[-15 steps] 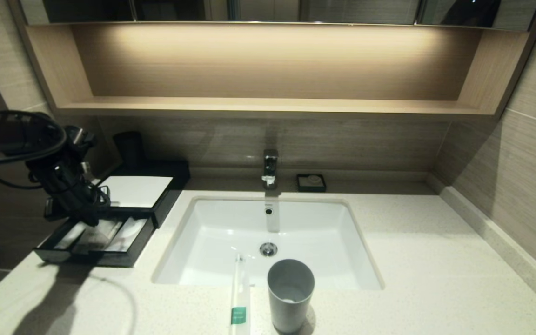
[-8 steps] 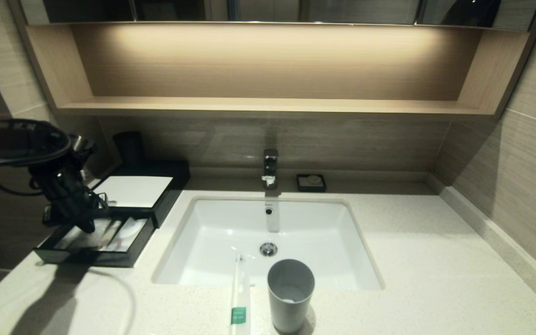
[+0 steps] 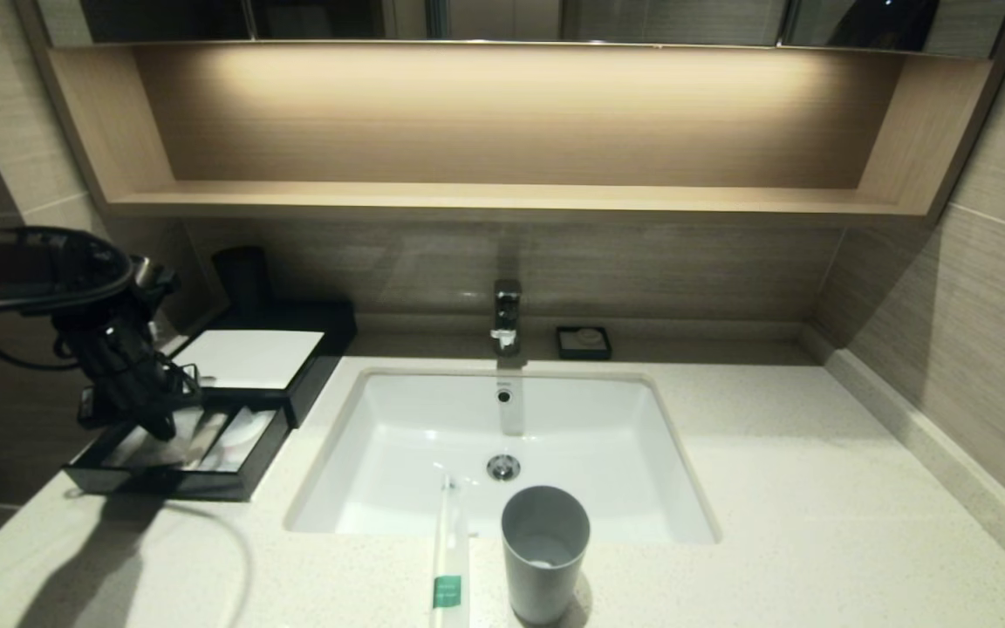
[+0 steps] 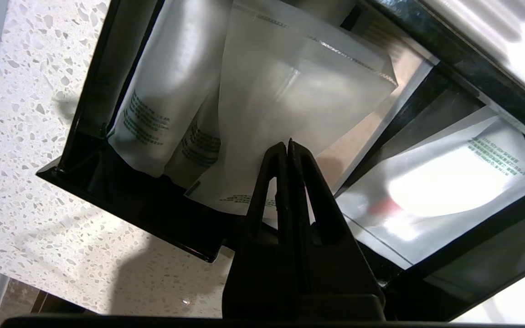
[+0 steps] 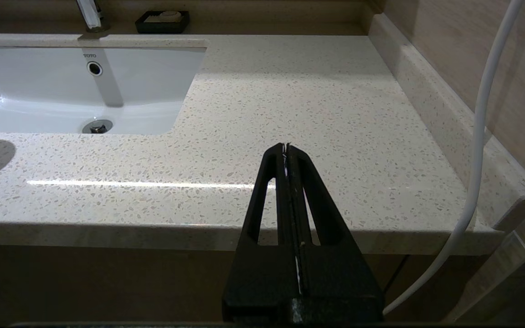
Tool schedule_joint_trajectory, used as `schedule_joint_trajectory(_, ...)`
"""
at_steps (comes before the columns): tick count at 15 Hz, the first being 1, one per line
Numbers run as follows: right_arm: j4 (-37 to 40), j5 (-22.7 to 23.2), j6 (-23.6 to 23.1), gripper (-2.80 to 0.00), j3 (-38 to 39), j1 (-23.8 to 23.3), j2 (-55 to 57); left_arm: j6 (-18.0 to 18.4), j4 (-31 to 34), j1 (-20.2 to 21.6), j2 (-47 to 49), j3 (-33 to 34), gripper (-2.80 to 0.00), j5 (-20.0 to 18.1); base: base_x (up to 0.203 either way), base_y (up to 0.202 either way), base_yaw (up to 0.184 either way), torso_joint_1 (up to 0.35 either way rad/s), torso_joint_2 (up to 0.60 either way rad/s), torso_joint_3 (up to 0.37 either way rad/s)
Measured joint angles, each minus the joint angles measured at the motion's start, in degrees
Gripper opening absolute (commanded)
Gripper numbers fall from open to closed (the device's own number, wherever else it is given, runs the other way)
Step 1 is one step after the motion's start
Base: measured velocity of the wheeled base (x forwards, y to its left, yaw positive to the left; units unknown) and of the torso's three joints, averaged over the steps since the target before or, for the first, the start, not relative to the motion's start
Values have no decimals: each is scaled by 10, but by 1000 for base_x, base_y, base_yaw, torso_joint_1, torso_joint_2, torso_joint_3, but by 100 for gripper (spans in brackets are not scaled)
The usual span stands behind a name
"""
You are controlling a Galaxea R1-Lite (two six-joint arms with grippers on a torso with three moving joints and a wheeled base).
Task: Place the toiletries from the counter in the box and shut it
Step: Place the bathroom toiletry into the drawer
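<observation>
1. Reaching in from the left, my left gripper [image 3: 162,425] hung over the drawer [image 3: 173,484] pulled out of the box [image 3: 254,358], pointing down and tilted toward the drawer's left compartment. Its fingers [image 4: 280,157] were pressed together; the wrist view showed their tips over a translucent packet [image 4: 290,105], and I could not tell whether they pinched its edge.
2. My right gripper [image 5: 286,148] sat parked below the counter's front edge on the right, tips shut on nothing.
3. Compared with a second earlier, my left arm had drifted slightly left and back toward me; the gripper had been deeper over the drawer then. The fingers stayed closed. The drawer, cup and stick had not shifted.
4. The packet lay slanted in the drawer, overlapping other wrapped packets [image 4: 167,100] on one side, with a black divider and another packet [image 4: 449,177] on the other.
5. One stick [image 3: 450,558] with a green band still lay on the counter [image 3: 799,488] at the sink's [image 3: 398,436] front rim, just beside a grey cup [image 3: 544,554].
6. The drawer stood open, its front wall near the counter's left edge; the counter right of the sink was bare and wide.
</observation>
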Motion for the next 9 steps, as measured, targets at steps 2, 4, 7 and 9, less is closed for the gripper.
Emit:
schedule_joint_trajectory(2, 0, 0, 0, -280, 0, 0, 0, -1, -1, 0, -1, 0, -280, -2, 0, 0, 0, 0, 0, 0)
schedule_joint_trajectory(4, 0, 0, 0, -280, 0, 0, 0, -2, -4, 0, -7, -3, -280, -5, 0, 0, 0, 0, 0, 0)
schedule_joint_trajectory(7, 0, 0, 0, -280, 0, 0, 0, -3, -5, 0, -24, -5, -280, -5, 0, 0, 0, 0, 0, 0)
schedule_joint_trajectory(9, 0, 0, 0, -280, 0, 0, 0, -3, -4, 0, -35, -5, -280, -6, 0, 0, 0, 0, 0, 0)
